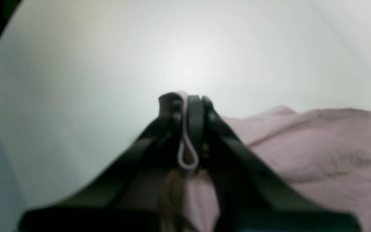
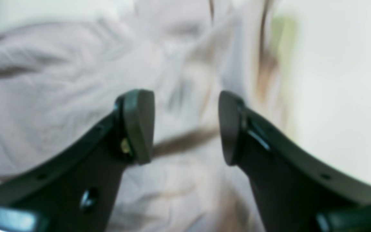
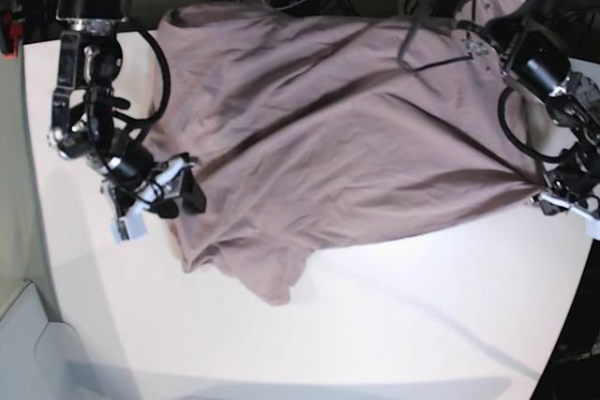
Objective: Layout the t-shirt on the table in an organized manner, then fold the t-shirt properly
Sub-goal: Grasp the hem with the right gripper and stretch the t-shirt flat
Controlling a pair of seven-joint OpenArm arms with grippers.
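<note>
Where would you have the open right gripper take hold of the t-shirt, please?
Grip the t-shirt at its edge beside the right gripper, coming in from that table side. The left gripper already pinches the opposite corner, so pulling apart should flatten it.

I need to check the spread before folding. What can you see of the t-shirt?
The t-shirt is plain mauve-brown soft cloth, wrinkled, spread over most of the white table, one sleeve pointing toward the near edge. The left gripper pinches its edge shut; the right gripper is open at the opposite edge.
</note>
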